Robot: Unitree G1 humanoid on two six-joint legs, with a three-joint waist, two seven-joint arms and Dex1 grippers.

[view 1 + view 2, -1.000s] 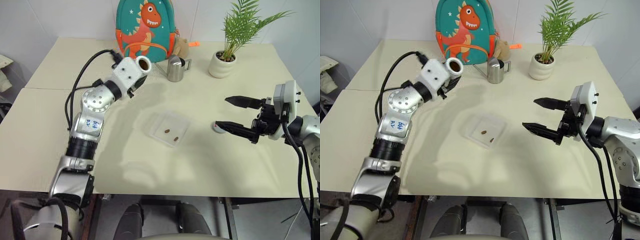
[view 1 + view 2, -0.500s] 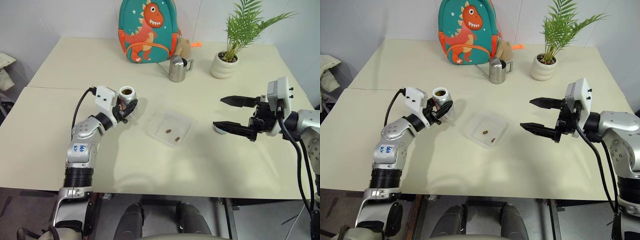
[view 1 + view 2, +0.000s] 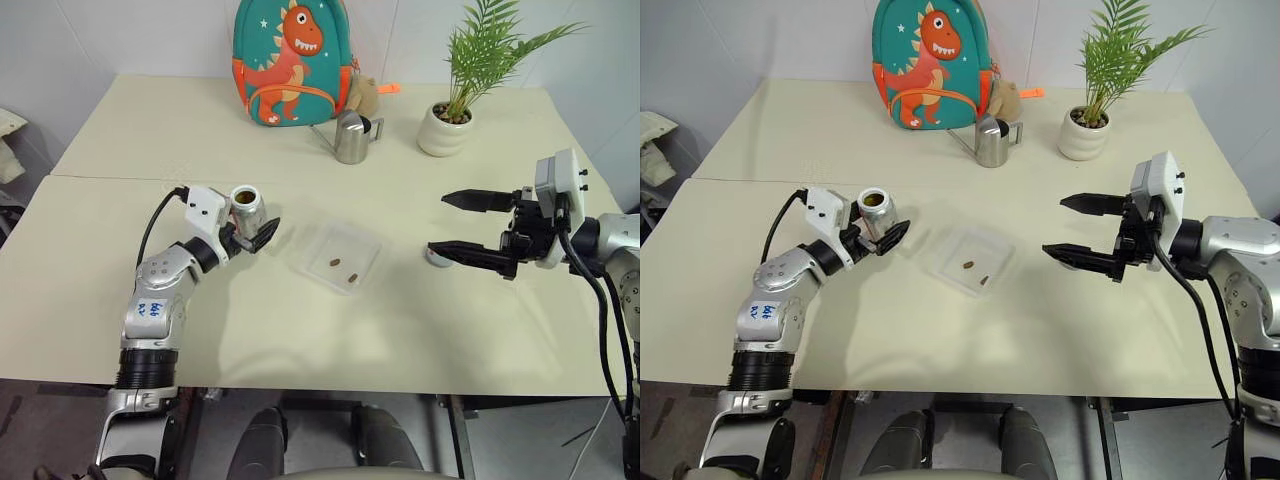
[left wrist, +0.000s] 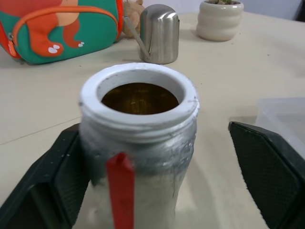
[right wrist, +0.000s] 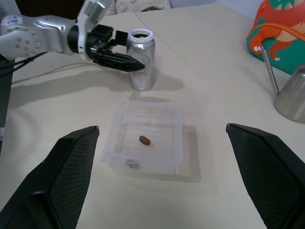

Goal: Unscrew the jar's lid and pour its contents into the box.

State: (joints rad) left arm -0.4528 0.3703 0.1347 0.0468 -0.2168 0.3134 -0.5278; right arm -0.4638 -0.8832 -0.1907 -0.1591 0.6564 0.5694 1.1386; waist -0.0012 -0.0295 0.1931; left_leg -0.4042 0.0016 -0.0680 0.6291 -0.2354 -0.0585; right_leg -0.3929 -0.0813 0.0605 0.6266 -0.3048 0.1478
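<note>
**Camera setup**

My head pair looks forward and down over the surface (image 3: 420,330). Left wrist view sits very close behind the jar (image 4: 138,157); right wrist view looks across the box (image 5: 147,138), sharing jar and box.

L arm low over counter (image 3: 90,290), forearm angled up-right, wrist about level; L pincer (image 3: 252,228) has fingers spread. R arm reaches in from the side, R pincer (image 3: 468,226) wide apart, pointing left, above counter.

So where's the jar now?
The jar stands upright and open on the table's left side, between the left gripper's open fingers, left of the box.
</note>
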